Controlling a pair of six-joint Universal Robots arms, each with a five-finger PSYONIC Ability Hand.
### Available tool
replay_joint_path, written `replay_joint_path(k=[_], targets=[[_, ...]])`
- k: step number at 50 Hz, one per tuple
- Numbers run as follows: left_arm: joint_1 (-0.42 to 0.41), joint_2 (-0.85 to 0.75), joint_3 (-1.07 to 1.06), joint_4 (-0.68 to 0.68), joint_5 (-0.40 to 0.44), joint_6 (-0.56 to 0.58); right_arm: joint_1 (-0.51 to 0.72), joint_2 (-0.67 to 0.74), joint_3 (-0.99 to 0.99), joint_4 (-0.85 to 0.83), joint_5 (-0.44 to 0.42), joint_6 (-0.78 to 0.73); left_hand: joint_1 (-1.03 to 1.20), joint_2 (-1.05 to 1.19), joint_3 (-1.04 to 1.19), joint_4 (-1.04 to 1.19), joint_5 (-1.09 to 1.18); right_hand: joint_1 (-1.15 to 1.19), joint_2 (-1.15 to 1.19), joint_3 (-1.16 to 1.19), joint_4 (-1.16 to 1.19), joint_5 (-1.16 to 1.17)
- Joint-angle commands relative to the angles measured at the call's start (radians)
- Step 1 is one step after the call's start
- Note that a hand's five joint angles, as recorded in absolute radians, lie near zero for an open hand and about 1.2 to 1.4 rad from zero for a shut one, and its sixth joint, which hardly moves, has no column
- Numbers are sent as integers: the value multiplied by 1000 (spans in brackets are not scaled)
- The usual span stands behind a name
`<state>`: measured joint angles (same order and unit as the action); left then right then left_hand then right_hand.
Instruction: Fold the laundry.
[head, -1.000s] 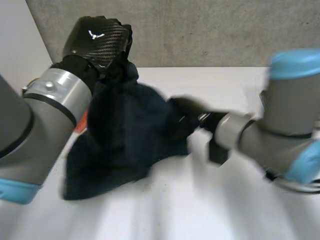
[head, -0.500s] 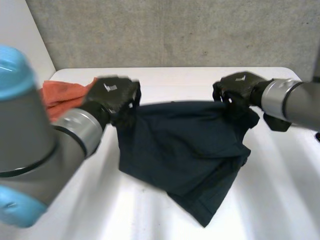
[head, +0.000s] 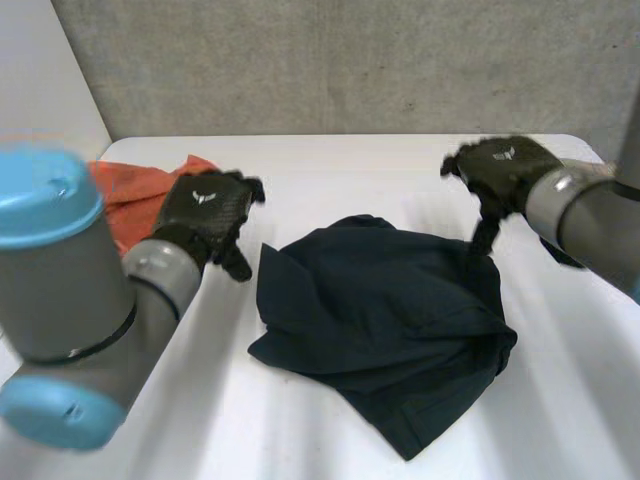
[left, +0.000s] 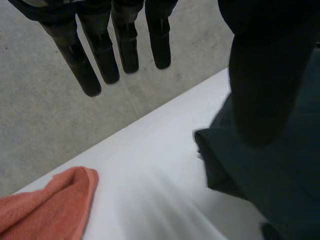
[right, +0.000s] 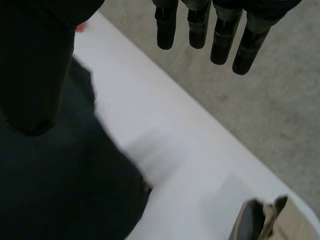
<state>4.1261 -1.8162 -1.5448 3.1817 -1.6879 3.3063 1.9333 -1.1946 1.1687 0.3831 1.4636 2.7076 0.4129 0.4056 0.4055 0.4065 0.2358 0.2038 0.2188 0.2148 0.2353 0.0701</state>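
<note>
Dropped since half a second ago: dark blue cloth (head: 385, 320), then stretched in the air between both hands, now lying crumpled on the white table (head: 340, 165), about mid-table and somewhat toward the right edge. Folded over on itself, with one pointed corner toward the near edge and a raised flap on the side facing the left edge.

Left hand (head: 207, 212): off the cloth corner gripped earlier, now over bare table between the dark blue cloth and an orange cloth (head: 128, 195). Open, as read in the left wrist view: fingers (left: 102, 55) straight and slightly spread, thumb set apart from them, nothing held. Clear of both cloths.

Right hand (head: 500, 168): toward the far right corner of the table, above the far right part of the dark blue cloth. Open, as read in the right wrist view: fingers (right: 220, 37) straight, nothing pinched. Thumb pointed down toward the dark blue cloth; contact there not determinable.

Orange cloth: bunched by the far left corner of the table, apart from the dark blue cloth.
</note>
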Motion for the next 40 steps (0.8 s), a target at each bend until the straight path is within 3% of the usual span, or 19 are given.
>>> replay_joint_path(k=[1,5,14,24,33,35,39,40], targets=[[-87,52,-162,3,5,-5,-62,-95,288,-3,-55,-66,206,213,213,212,208,-29,-44,-40,-61,-70],[-130,-30,-156,14,1,-4,-89,-97,374,-32,-92,-71,141,149,149,148,144,13,-2,2,-18,-28],[-136,-213,-35,32,-6,-7,-97,-88,468,-174,-127,-58,88,96,96,95,91,54,39,43,23,13],[-139,-347,100,121,-78,6,-89,-2,499,-334,-121,-52,106,113,113,112,108,497,482,486,466,457],[-141,-410,118,234,-76,44,-88,17,497,-359,-126,-52,150,157,157,156,152,1040,1025,1029,1009,1000],[-141,-422,118,256,-76,70,-88,17,494,-360,-127,-54,237,245,245,244,240,1191,1176,1180,1160,1151],[-141,-437,127,287,-78,150,-88,15,477,-360,-127,-63,964,971,971,970,966,1192,1177,1181,1161,1152],[-135,-433,133,290,-82,182,-89,13,474,-360,-129,-71,983,990,991,990,986,1192,1177,1181,1161,1152]])
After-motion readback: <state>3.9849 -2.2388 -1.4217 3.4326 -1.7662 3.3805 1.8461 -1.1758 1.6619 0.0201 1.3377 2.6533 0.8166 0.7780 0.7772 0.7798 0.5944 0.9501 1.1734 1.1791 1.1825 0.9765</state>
